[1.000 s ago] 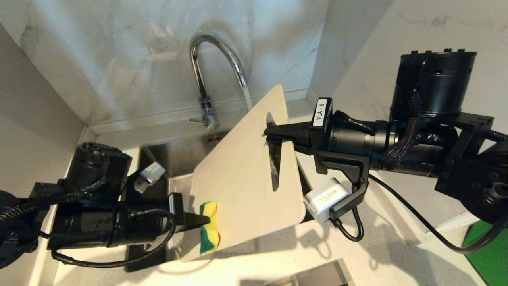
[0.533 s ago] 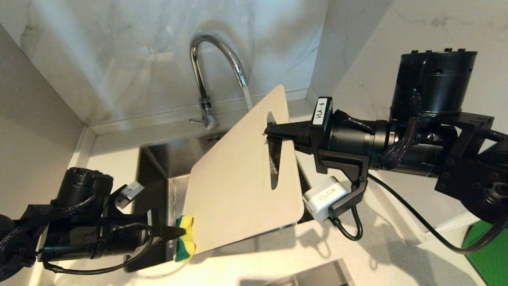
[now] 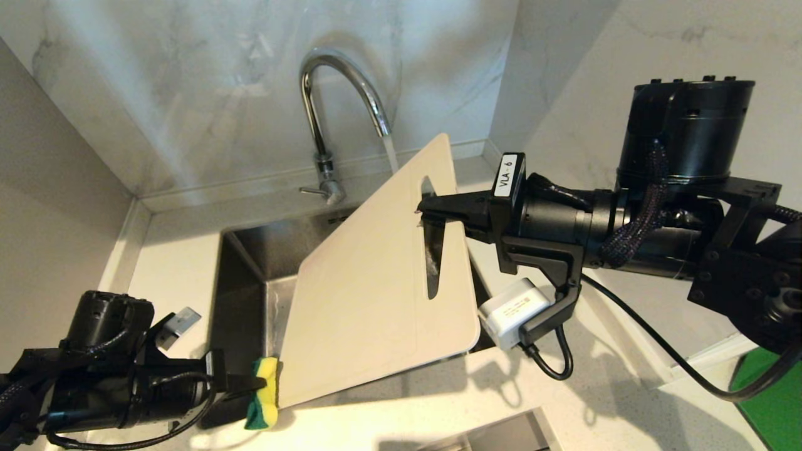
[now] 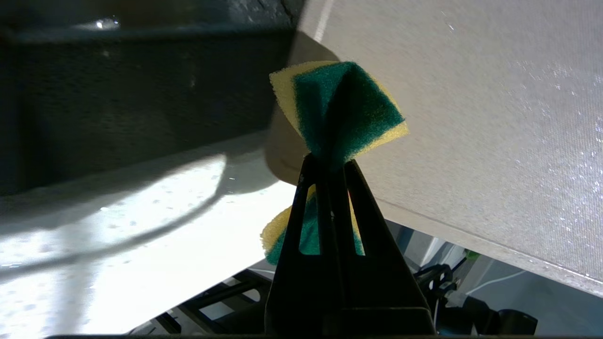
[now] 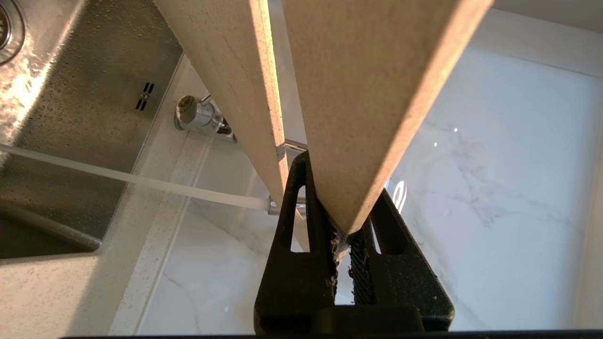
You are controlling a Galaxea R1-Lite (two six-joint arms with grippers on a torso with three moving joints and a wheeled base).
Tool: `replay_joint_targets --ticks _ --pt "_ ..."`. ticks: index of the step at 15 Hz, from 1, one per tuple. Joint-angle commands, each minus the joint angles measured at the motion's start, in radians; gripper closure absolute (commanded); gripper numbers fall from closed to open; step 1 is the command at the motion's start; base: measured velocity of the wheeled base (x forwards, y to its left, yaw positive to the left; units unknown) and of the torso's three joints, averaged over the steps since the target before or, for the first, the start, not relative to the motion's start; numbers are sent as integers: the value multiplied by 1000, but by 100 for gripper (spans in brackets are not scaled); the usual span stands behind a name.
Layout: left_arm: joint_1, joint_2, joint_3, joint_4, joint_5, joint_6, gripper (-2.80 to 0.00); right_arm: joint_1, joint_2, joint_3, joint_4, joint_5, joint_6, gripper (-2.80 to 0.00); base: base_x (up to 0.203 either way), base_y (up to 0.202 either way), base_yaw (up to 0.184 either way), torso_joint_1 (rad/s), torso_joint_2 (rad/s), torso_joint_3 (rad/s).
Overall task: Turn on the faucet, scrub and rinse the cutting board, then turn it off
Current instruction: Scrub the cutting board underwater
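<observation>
I hold the cutting board (image 3: 369, 294) tilted over the sink (image 3: 250, 250) at centre frame, its upper corner leaned toward the faucet (image 3: 326, 119) at upper centre so the running stream (image 3: 390, 153) can sheet down its face and drain into the basin rather than onto the surface (image 3: 438, 407). The right gripper (image 3: 429, 210), reaching in from the right of the frame, has its fingers clamped on the board's edge beside the handle slot (image 3: 433, 250) — a grip near the top that, I judge, leaves the broad face free for scrubbing. At lower left, the left gripper (image 3: 250, 385) has its fingers pinched tight on the green-and-yellow sponge (image 3: 263, 401), squeezing it into a bow shape; the sponge sits at the board's lower corner, just at its edge, though whether it presses the plastic I cannot tell. The left wrist view shows droplets across the board, so it is wet. The faucet's small side lever (image 3: 310, 190) stands at the base, near the back wall — untouched by either arm, with the water still to be shut off.
</observation>
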Motion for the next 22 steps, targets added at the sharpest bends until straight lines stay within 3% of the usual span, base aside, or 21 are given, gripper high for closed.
replay_joint_targets --ticks 1,6,10,14,17,20,22 --pt "63 0 4 -2 -30 7 0 -1 -4 1 -2 4 -12 0 0 0 0 0 0 0" --pt "64 -63 -88 23 -42 -7 0 1 -5 3 -2 2 -12 0 0 0 0 0 0 0" --pt "29 -141 -371 255 -50 -72 0 1 -4 3 -2 4 -12 0 0 0 0 0 0 0" --pt "-134 -132 -730 461 -52 -160 0 2 -20 11 -2 4 -12 0 0 0 0 0 0 0" --pt "-228 13 -924 504 -9 -204 0 24 -34 24 -2 4 -12 0 0 0 0 0 0 0" --pt "-275 137 -1073 524 8 -240 0 51 -42 33 -2 4 -12 0 0 0 0 0 0 0" --pt "-285 189 -1098 528 9 -247 0 57 -54 47 -2 4 -12 0 0 0 0 0 0 0"
